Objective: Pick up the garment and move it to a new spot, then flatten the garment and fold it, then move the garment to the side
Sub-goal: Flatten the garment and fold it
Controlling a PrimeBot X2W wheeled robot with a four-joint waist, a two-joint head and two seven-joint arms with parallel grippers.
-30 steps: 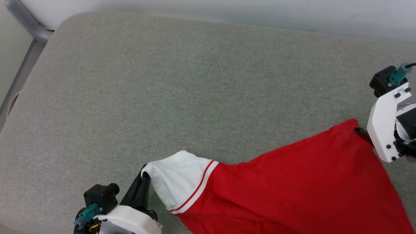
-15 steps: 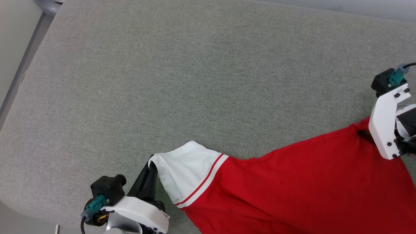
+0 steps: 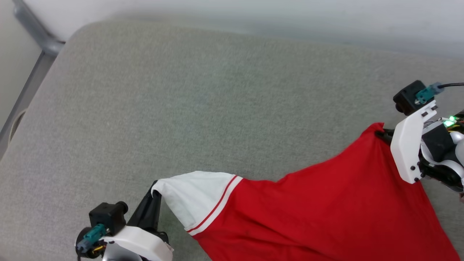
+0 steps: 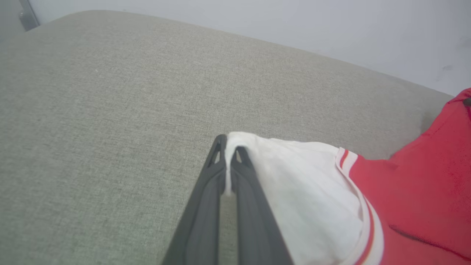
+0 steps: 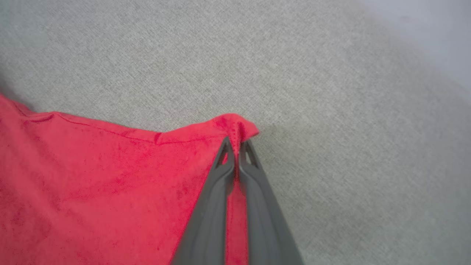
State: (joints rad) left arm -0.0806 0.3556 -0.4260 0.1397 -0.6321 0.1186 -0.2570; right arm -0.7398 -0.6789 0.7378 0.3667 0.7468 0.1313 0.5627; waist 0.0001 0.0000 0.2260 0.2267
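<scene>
**Two pinches on one limp jersey**

Both pairs of fingers are closed on cloth. In the left wrist view, the left fingers (image 4: pixel 206 206) sit together on the tip of the white sleeve (image 4: pixel 294 191). In the right wrist view, the right fingers (image 5: pixel 213 206) are clamped on a puckered red corner with stitching at its edge.

The garment (image 3: pixel 326 210) fills the lower right of the head view. It spans from the sleeve at lower centre to the red corner at the right edge, over a grey cushion (image 3: pixel 217 90).

It looks light, thin and entirely soft, and it sags in a shallow curve between the two holds. It should drape and slide easily over the woven cushion, but a small pinch could slip if the cloth is pulled hard. Hemmed edges and corners look like the best places to grip, since the stitching there gives some body. The sleeve cuff and the red corner both seem sound holds for spreading it flat.

Much of the garment runs off the bottom edge of the head view. No lettering or number is visible on the red cloth. I cannot tell which face is up, or whether the red corner belongs to the hem or a shoulder. The second sleeve and the neckline cannot be made out. It is also unclear how much of the cloth rests on the cushion and how much hangs clear of it. A metal frame (image 3: pixel 36 40) crosses the upper left corner.
</scene>
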